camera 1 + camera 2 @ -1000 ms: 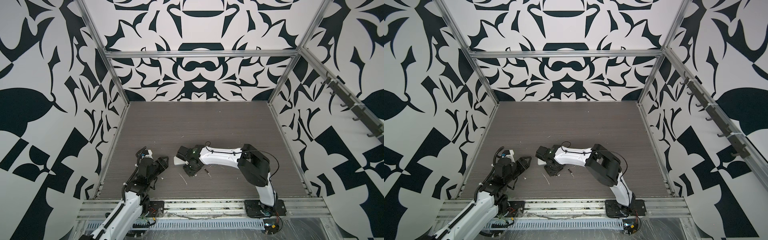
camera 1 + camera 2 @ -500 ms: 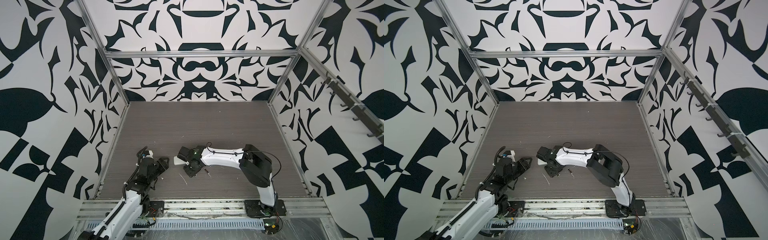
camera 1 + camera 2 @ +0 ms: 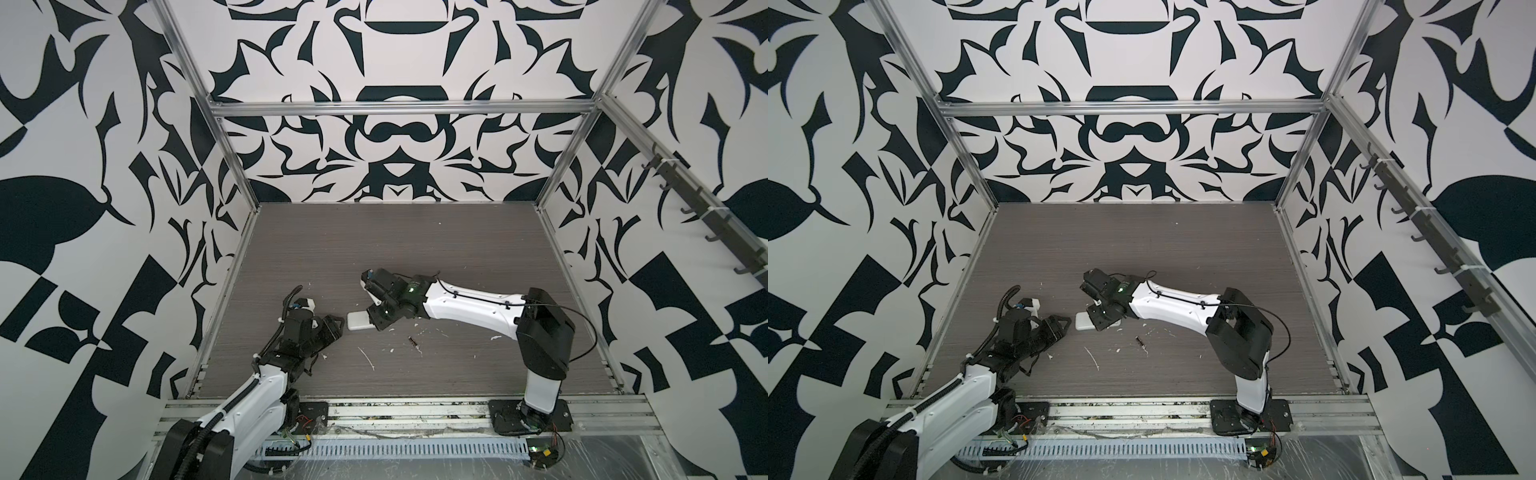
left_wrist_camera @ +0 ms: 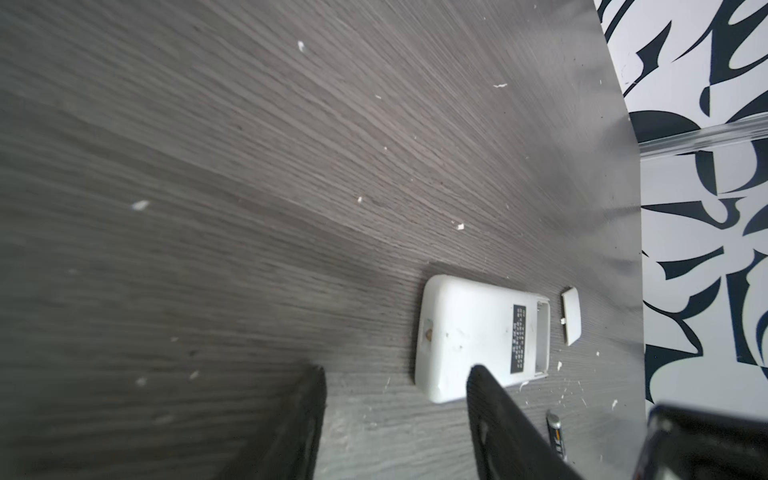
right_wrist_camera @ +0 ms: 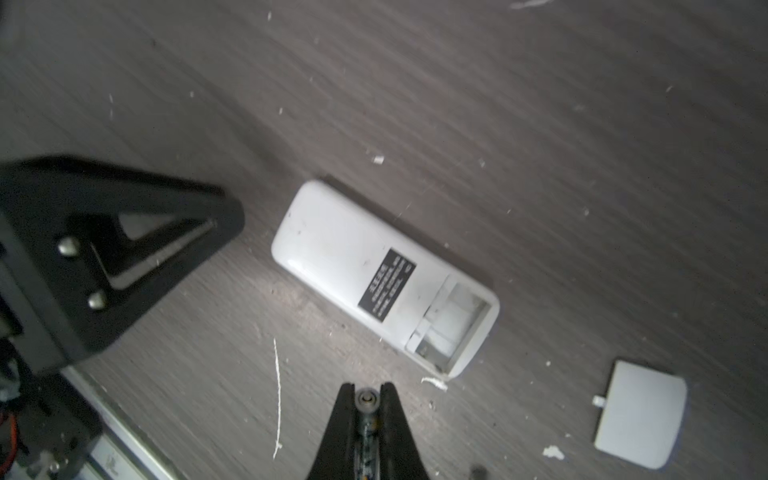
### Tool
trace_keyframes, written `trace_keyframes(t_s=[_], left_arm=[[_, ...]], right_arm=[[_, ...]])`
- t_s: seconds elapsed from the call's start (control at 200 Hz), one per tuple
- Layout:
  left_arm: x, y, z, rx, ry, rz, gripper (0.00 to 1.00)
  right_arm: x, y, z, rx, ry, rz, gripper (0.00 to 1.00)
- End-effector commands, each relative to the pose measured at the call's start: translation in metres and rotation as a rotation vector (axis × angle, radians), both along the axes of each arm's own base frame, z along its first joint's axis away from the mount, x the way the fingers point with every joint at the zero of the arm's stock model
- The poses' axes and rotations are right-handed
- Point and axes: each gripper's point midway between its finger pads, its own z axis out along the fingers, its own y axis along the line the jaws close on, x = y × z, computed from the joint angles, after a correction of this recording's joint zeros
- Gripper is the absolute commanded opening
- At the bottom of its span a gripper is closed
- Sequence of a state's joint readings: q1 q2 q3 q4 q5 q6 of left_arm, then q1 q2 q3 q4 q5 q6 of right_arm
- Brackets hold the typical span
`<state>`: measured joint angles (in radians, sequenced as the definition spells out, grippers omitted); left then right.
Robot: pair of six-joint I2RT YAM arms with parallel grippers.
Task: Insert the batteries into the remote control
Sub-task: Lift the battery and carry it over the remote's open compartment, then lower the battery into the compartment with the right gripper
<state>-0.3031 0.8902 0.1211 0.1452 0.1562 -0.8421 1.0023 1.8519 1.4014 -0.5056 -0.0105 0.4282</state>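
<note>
Grey wood-grain table (image 5: 540, 104): we logged the remote control (image 5: 353, 257) back-up, battery compartment (image 5: 453, 328) uncovered and empty, cover plate (image 5: 640, 415) loose beside. The right hand (image 5: 368, 388) gripped one battery (image 5: 367, 405); second battery (image 3: 413, 341) lay on the table; left hand (image 4: 397, 370) gaped empty. We judged none loaded.

Lighting: bright, even and diffuse in both top views. Shadows are soft, with a narrow one beside the remote control (image 5: 365, 270) on the table (image 5: 540, 104).
Glare: sheen is seen on the plastic film (image 3: 602, 459) at the near edge.
Distortion: the frame bars (image 3: 399, 109) are splayed by wide-angle optics.
Focus: the left gripper (image 4: 397, 374), the right gripper (image 5: 368, 388) and the battery (image 5: 368, 434) clamped in it are rendered blurred. Wood grain is smeared at the wrist-view margins.
</note>
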Motion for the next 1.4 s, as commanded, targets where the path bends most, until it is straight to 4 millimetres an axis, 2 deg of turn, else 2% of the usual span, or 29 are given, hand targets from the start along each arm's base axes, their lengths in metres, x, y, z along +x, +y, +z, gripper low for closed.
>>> trace_keyframes(t_s=[0.0,0.145,0.3,0.68,1.085,1.395], left_arm=[[0.006,-0.007,0.008,-0.01,-0.012,-0.035,0.53],[0.01,-0.014,0.01,-0.007,0.026,-0.071,0.48],[0.012,-0.016,0.012,0.027,0.065,-0.104,0.47],[0.013,-0.016,0.011,0.04,0.089,-0.11,0.41],[0.015,-0.021,0.006,0.046,0.114,-0.135,0.41],[0.015,-0.027,0.002,0.052,0.126,-0.16,0.36]], right_arm=[[0.022,0.001,0.012,0.08,-0.05,-0.064,0.0],[0.038,-0.002,0.01,0.112,-0.083,-0.112,0.0],[0.046,-0.002,0.005,0.147,-0.101,-0.147,0.0],[0.049,-0.018,-0.008,0.189,-0.143,-0.247,0.0],[0.052,-0.014,-0.007,0.224,-0.155,-0.26,0.0],[0.052,-0.012,-0.017,0.221,-0.138,-0.265,0.0]])
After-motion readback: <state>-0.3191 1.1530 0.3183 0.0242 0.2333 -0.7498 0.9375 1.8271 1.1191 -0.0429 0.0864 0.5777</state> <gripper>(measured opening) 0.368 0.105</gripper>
